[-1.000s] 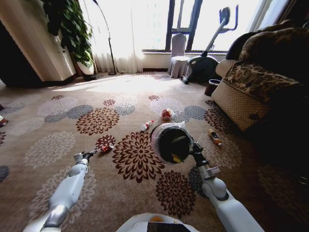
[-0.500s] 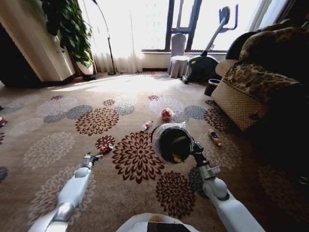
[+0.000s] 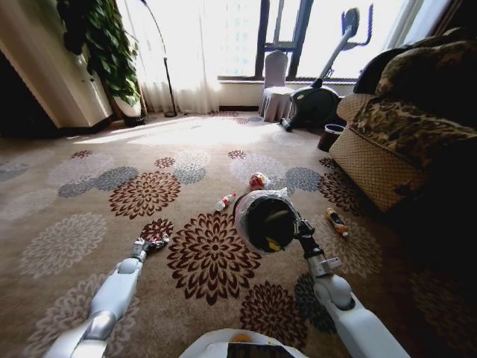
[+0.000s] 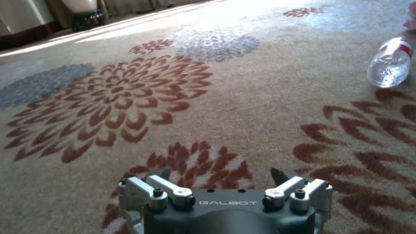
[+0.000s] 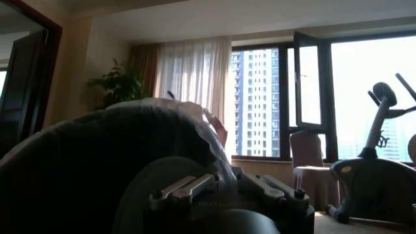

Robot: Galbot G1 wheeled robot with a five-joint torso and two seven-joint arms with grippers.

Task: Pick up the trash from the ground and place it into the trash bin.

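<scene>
Since the earlier head view the whole scene has shifted only slightly. The left gripper point(image 3: 155, 242) sits at about 9 o'clock of the lined bin, jaws parted around a small red-and-white piece of litter point(image 3: 158, 240) on the floral carpet point(image 3: 74, 239); a second ago that piece lay ahead of the fingers.

The right gripper point(image 3: 297, 226) is clamped on the rim of the small round black trash bin with a ruffled translucent liner point(image 3: 264, 220), tipped toward the camera.

Head view: red-capped clear bottle point(image 3: 225, 201) at the bin's 11 o'clock, red-white wad point(image 3: 258, 180) at 12, another small bottle point(image 3: 335, 222) at 3.

Left wrist view: parted fingers point(image 4: 162, 187) over bare carpet, with the clear bottle point(image 4: 390, 63) far off.
</scene>
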